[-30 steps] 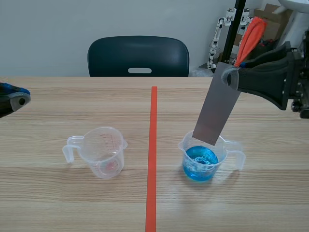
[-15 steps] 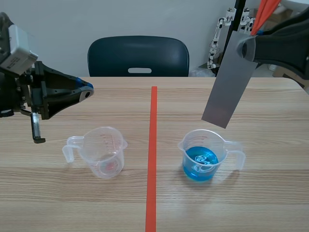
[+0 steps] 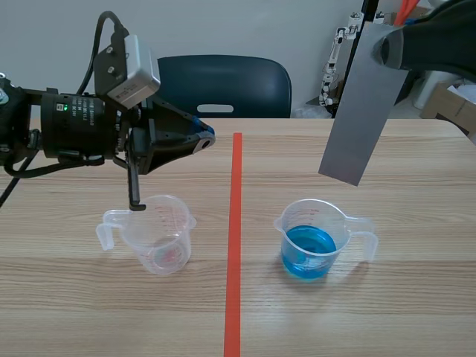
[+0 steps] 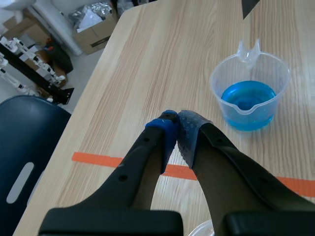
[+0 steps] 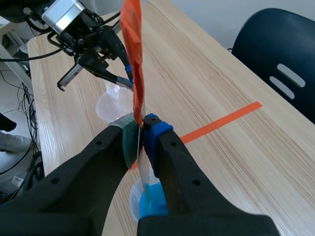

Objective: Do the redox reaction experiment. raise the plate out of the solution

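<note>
Wooden table (image 3: 416, 297), dark chair (image 3: 213, 85) behind. Scene: grey plate (image 3: 361, 111) hanging tilted above the blue-solution beaker (image 3: 312, 239), clear of it, clamped in the right gripper (image 3: 383, 50); left gripper (image 3: 204, 137) across the tape line from that beaker. Left wrist: fingers pressed together on nothing, the beaker ahead. Right wrist: pads pinching the plate edge-on, directly above the beaker.

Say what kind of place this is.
Probably a robotics lab: a wooden table marked with orange tape, white robot parts by the wall, a cardboard box on the floor.
</note>
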Tool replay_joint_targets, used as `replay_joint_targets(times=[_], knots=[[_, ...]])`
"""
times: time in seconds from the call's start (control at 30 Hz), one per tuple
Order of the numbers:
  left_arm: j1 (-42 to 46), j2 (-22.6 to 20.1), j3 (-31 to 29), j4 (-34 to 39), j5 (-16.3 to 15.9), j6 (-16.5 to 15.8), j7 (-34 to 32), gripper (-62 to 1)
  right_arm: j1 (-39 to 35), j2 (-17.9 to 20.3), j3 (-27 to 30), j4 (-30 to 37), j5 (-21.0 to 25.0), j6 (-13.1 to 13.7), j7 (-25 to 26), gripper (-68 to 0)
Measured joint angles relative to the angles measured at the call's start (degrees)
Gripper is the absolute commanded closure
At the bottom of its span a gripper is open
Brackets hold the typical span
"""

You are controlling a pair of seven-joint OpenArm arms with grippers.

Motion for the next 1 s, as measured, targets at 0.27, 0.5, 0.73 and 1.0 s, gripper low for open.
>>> replay_joint_targets(times=[0.27,0.5,0.73,1.0], knots=[[-1.6,4.2,4.9,0.0,1.1,-0.3,2.3,-2.3,0.0,0.0,1.6,1.4,2.3,0.0,-3.0,-0.6],[-1.9,7.7,7.1,0.0,3.8,-1.5,4.6,-2.3,0.0,0.0,2.6,1.4,3.8,0.0,-4.9,-0.6],[-2.1,9.4,7.1,0.0,3.9,-2.3,5.1,-2.3,0.0,0.0,2.6,1.4,3.8,0.0,-5.1,-0.6],[-2.1,10.2,7.1,0.0,4.2,-2.8,5.2,-2.3,0.0,0.0,2.6,1.4,3.8,0.0,-5.1,-0.6]])
